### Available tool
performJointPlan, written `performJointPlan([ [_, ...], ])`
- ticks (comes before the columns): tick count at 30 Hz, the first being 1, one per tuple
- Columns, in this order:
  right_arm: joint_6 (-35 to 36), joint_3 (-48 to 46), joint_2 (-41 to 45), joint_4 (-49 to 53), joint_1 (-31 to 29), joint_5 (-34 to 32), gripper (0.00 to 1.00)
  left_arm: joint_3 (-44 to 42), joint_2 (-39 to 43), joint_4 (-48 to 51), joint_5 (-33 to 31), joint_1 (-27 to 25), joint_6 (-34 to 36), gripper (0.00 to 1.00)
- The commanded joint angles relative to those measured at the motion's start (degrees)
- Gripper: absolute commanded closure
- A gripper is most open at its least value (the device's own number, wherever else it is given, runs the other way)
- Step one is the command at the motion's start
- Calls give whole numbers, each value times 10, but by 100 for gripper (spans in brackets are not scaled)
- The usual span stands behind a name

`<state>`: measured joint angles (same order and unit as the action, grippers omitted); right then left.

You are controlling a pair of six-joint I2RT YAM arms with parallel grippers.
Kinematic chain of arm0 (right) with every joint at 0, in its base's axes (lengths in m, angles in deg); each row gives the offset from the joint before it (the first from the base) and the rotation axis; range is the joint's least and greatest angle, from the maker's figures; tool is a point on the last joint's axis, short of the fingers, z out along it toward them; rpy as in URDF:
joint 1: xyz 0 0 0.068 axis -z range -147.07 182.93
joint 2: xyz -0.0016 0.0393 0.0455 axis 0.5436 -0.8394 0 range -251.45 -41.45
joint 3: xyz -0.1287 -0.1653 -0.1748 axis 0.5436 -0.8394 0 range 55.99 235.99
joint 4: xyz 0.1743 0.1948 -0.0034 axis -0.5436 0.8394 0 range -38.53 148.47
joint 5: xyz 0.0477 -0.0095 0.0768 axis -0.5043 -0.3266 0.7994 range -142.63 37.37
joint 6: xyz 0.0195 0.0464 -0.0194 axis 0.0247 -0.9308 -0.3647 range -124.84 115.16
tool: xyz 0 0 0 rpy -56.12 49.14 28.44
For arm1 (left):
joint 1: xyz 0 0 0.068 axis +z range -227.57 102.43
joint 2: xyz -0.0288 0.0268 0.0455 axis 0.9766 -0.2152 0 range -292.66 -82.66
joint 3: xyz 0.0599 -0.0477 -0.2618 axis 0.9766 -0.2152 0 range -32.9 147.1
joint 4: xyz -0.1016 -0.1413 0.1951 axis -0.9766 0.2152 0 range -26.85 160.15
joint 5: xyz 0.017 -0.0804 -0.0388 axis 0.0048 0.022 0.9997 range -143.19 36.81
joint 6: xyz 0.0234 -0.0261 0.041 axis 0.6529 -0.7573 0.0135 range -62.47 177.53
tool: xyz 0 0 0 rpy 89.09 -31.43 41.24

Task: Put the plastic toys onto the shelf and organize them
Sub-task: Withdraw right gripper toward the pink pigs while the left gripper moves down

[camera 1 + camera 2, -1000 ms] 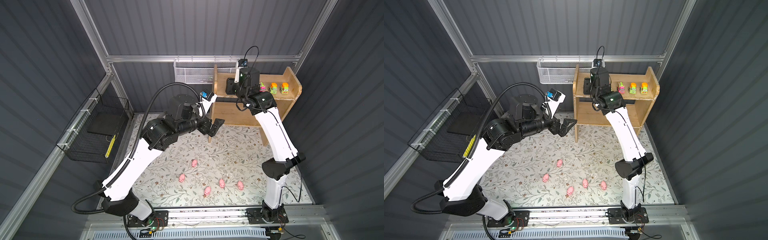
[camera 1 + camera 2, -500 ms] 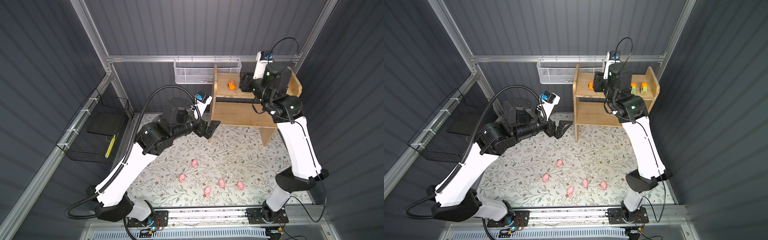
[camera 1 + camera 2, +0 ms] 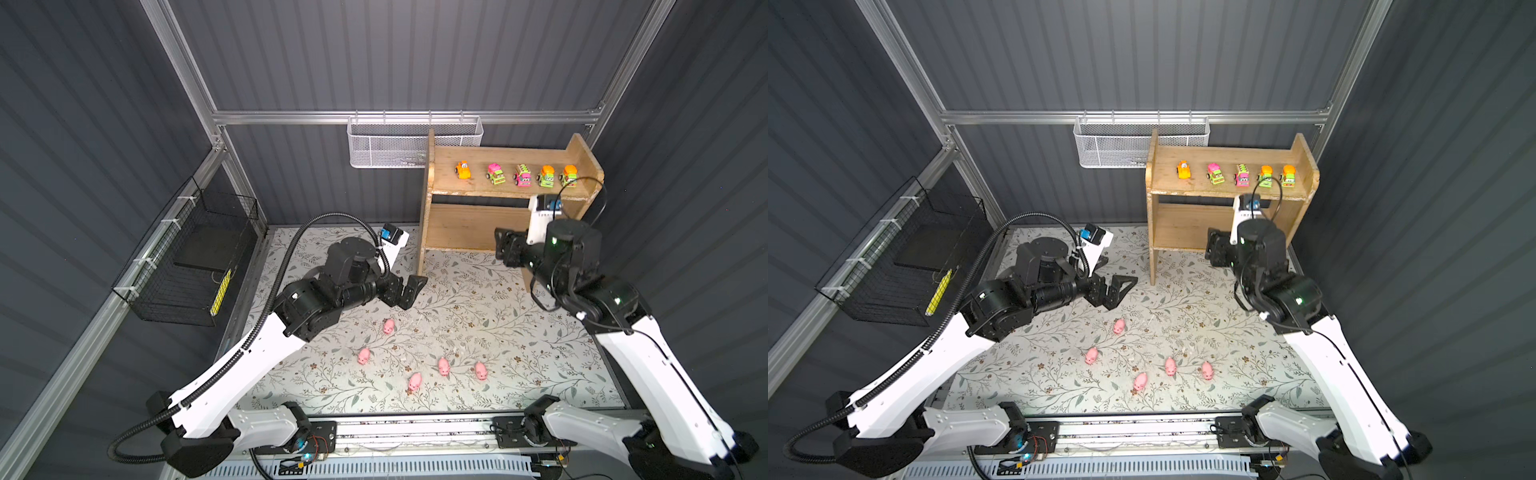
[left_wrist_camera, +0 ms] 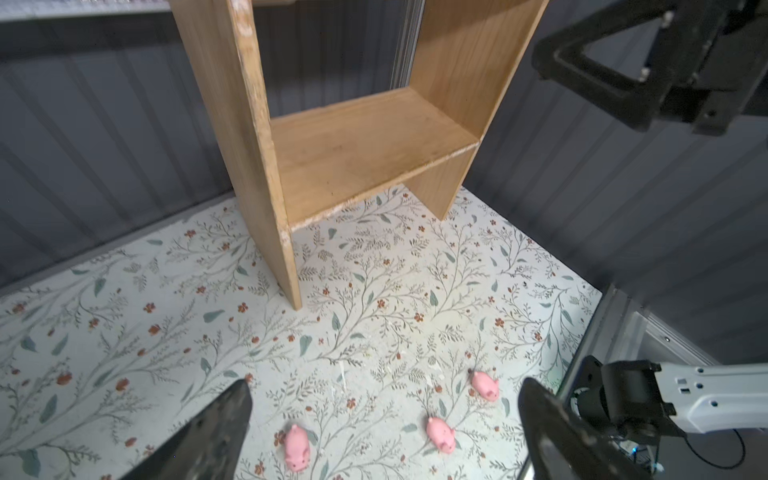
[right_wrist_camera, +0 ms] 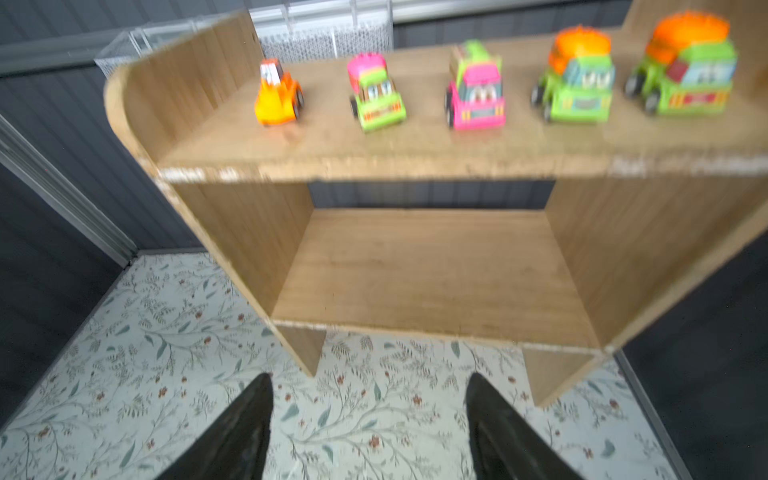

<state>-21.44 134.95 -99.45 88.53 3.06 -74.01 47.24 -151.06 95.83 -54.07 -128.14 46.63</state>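
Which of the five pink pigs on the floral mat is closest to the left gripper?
The pig farthest back toward the shelf, just in front of the open left gripper; the other four lie farther forward.

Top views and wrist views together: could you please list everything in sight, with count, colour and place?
toy vehicles: five; orange, green and pink; in a row on the shelf's top tier
pigs: five, pink, scattered on the mat in front of the arms' bases
shelf: one, light wood, two tiers, at the mat's back right; lower tier holds nothing
mesh basket: one, white, hung on the rear rail beside the shelf
wire basket: one, black, on the left wall
mat: one, pale with a floral print, covering the floor
left hand: one, black, open and holding nothing, above the mat near the shelf's left panel
right hand: one, black, open and holding nothing, in front of the shelf
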Motion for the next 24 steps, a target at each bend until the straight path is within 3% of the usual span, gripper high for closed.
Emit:
performJointPlan([
  [1,-59,-91,57,2,-18,4,21,-76,31,-47,20,-3,-49,0],
  [5,-117,-209,125,-8,-58,7,17,-171,67,-86,20,-8,-83,0],
  [9,-166,-296,152,-13,-123,-41,16,-240,85,-126,24,-18,-116,0],
  [15,-229,-396,160,-41,-173,-47,15,-307,80,-160,-22,-74,-140,0],
  [20,-261,-460,176,-56,-184,-46,15,-351,69,-174,-72,-121,-158,0],
  [24,-279,-491,193,-52,-184,-50,14,-385,75,-179,-85,-130,-174,0],
])
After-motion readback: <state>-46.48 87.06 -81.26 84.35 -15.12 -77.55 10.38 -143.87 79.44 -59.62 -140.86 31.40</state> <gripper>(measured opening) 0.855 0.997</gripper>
